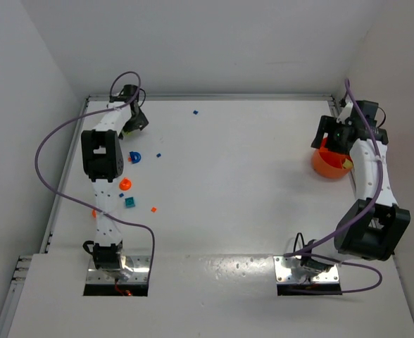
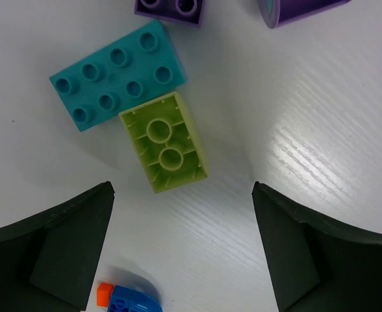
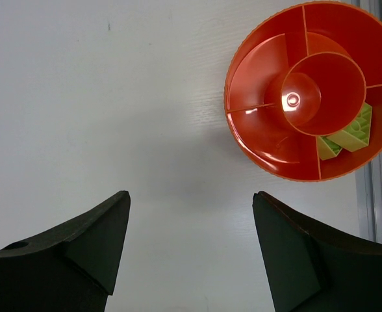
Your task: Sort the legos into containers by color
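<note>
I judge pick-up in hand: my left claw (image 2: 183, 214), wide open and empty, hangs above the upturned lime lego (image 2: 164, 142) on the desk (image 2: 321, 162), a teal lego (image 2: 116, 73) touching at its 10 o'clock; next I must descend without snagging it and close; right claw (image 3: 191, 208) likewise open, empty.

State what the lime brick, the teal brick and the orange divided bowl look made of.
Lime-green upside-down brick: moulded plastic, matte; hollow ribbed underside.
Teal eight-stud brick: likely the same plastic, smooth, soft sheen.
Orange round divided bowl: glossy plastic, probably; bright glare at centre.
</note>
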Action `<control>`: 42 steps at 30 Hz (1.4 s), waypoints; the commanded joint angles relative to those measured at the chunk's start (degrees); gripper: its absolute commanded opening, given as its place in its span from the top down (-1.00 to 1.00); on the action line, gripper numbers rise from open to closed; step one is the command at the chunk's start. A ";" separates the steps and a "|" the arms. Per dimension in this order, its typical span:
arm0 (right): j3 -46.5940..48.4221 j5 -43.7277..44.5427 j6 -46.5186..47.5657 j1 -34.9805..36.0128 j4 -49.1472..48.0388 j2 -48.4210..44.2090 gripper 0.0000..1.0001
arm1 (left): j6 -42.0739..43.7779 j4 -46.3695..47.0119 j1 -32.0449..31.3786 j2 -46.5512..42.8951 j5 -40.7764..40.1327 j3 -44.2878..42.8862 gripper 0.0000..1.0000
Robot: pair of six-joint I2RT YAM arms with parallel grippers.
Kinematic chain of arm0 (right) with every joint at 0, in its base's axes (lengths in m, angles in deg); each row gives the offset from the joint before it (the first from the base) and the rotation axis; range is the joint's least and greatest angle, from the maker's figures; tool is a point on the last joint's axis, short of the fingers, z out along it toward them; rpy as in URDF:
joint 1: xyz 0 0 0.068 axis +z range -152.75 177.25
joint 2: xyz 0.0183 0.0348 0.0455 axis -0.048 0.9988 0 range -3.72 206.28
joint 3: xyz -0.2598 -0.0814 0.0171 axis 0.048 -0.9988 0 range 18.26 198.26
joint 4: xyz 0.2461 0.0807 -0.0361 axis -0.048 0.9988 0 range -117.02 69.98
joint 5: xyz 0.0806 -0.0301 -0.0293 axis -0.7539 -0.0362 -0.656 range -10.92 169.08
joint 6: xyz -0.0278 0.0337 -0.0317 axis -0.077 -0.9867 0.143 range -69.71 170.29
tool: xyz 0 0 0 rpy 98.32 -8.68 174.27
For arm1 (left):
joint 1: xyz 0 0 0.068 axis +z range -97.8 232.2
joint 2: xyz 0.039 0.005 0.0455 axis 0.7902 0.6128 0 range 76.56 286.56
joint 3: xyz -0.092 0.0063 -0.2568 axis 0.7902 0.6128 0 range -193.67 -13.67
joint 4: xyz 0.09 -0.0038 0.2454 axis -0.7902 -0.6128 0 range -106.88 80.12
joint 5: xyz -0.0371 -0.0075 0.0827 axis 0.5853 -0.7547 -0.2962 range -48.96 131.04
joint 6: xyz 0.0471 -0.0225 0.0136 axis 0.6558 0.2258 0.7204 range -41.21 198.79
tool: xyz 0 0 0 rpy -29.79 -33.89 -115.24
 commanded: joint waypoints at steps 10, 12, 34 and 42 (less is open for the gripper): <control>2.17 -0.82 0.26 0.07 -0.97 0.64 -0.52 | -1.57 -1.19 2.31 3.27 -3.46 -5.74 -0.82; 2.17 -0.82 0.26 0.07 -0.97 1.17 -0.52 | -1.57 -1.19 2.85 3.27 -3.47 -6.27 -0.82; 1.64 -1.35 0.78 0.07 -0.97 0.64 -0.52 | -1.57 -0.14 5.13 1.87 2.33 -2.94 0.21; -0.02 -15.56 2.19 0.60 2.19 -2.26 -0.52 | -0.96 3.72 5.13 -12.26 17.24 13.63 0.88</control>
